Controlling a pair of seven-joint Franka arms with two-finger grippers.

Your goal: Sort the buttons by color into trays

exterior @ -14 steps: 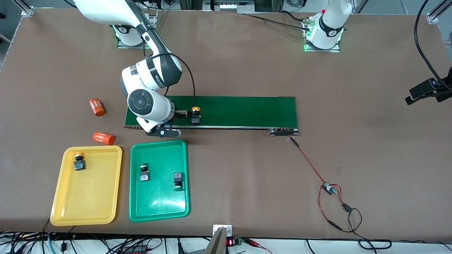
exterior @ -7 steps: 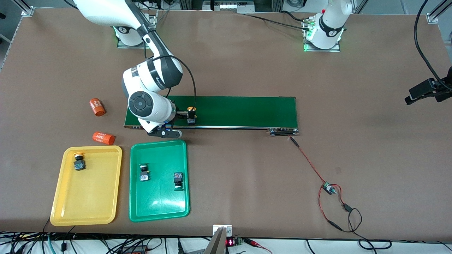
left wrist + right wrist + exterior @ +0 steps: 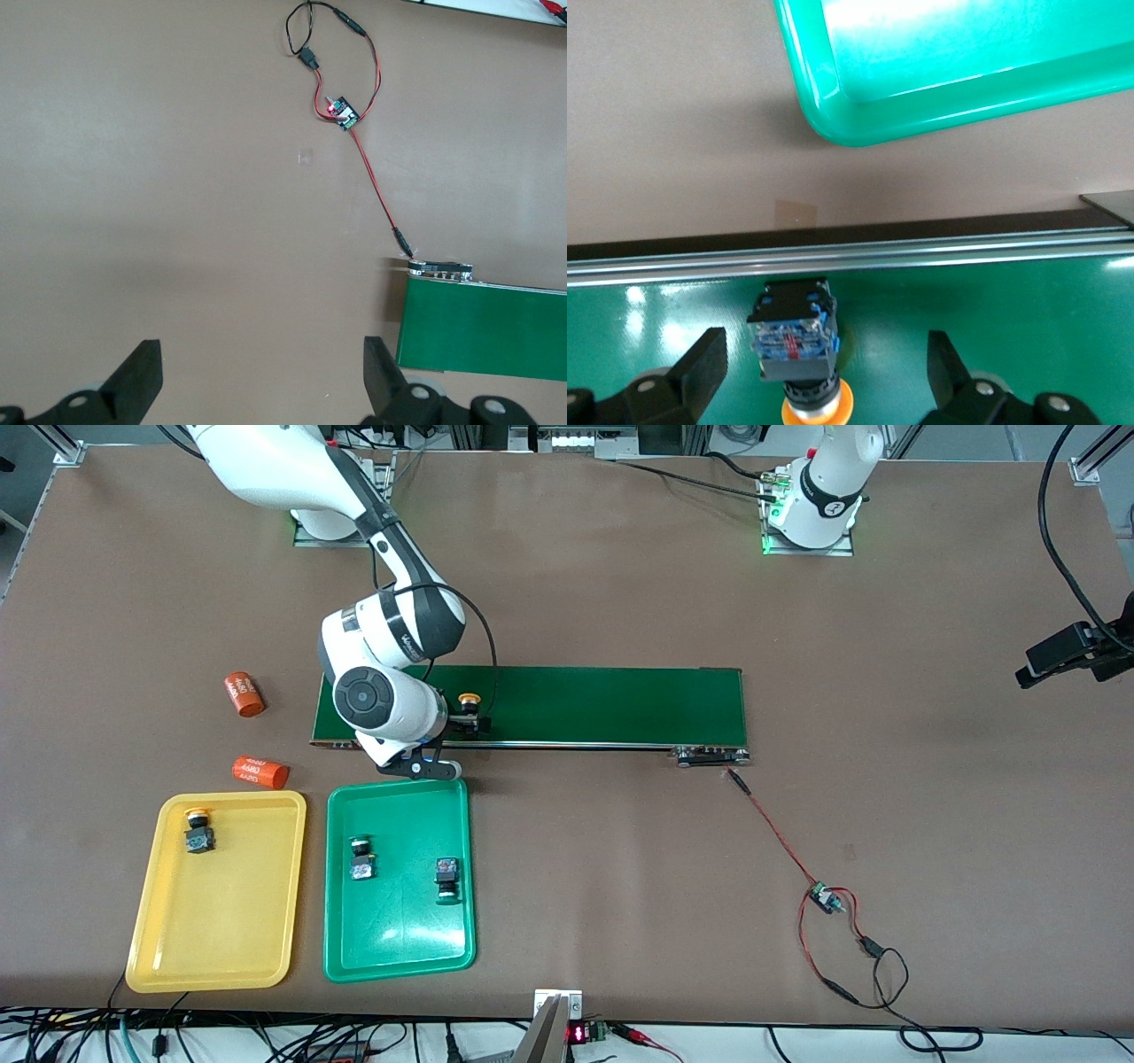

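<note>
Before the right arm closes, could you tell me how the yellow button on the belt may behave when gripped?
The yellow button looks rigid, a blocky body with flat sides, so the open right tool should pinch it firmly. It lies on its side; the round cap could let it pivot if nudged. The belt looks smooth, so it may slide.

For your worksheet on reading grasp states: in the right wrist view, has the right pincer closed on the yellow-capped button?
No. The right pincer stands open, a gap showing between each finger and the yellow-capped button on the conveyor belt.

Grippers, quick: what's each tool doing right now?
Right gripper: open, fingers either side of the yellow button on the conveyor belt, not gripping.
Left gripper: open, empty, arm waiting.
</note>
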